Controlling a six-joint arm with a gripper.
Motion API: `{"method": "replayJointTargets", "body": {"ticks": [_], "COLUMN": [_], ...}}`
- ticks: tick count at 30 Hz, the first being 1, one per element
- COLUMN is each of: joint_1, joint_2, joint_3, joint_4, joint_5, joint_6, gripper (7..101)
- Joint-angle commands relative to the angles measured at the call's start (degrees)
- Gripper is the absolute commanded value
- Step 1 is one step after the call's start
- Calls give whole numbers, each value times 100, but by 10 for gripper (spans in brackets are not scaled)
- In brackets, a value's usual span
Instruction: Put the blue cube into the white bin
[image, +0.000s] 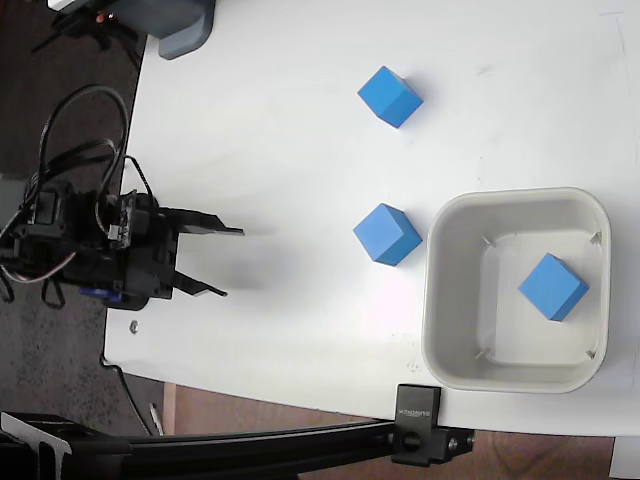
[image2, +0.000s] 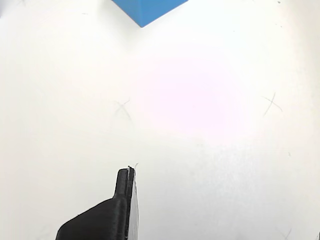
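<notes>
In the fixed view, one blue cube lies inside the white bin at the right. A second blue cube sits on the table just left of the bin's rim, and a third sits farther up. My gripper is at the table's left edge, well left of the middle cube. It points toward that cube and is open, with nothing between its fingers. The wrist view shows one black finger at the bottom and a corner of a blue cube at the top edge.
A grey device stands at the table's top left corner. A black clamp on a bar sits at the table's lower edge below the bin. Cables loop behind the arm, off the table's left edge.
</notes>
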Motion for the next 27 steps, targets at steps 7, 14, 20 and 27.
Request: {"method": "replayJointTargets", "body": {"ticks": [7, 14, 20, 27], "joint_1": [-18, -18, 18, 1371], "joint_2": [132, 123, -299, -2338], "joint_3": [-149, -176, -1063, -2716], "joint_4": [-79, -88, 114, -132], "joint_5": [0, 35, 26, -1389], "joint_6": [-18, 0, -202, -1178], "gripper": [987, 984, 960, 952]}}
